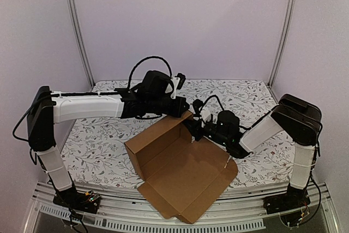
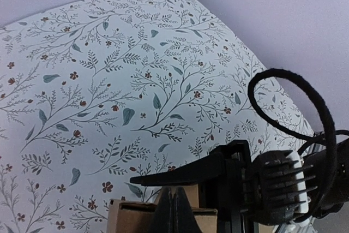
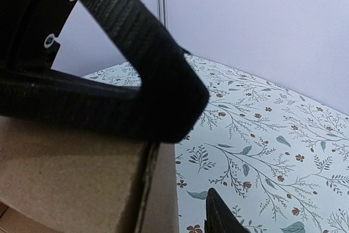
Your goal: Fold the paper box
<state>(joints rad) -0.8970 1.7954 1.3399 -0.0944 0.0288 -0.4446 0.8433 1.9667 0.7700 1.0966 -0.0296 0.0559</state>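
The paper box (image 1: pixel 180 173) is a brown cardboard sheet partly folded, its left and far walls raised and its near flaps lying flat over the table's front edge. My left gripper (image 1: pixel 184 110) is at the box's far corner. In the left wrist view its fingers (image 2: pixel 174 208) are pressed together at the top edge of the far wall (image 2: pixel 131 216). My right gripper (image 1: pixel 195 126) is at the same corner from the right. One of its fingertips (image 3: pixel 218 216) shows outside the wall (image 3: pixel 71 178), a gap from it. The other finger is hidden.
The table has a floral cloth (image 1: pixel 109 140). Purple walls and metal posts (image 1: pixel 76 31) close in the back and sides. The two grippers are close together, and the left gripper's black body (image 3: pixel 158 80) fills the upper left of the right wrist view.
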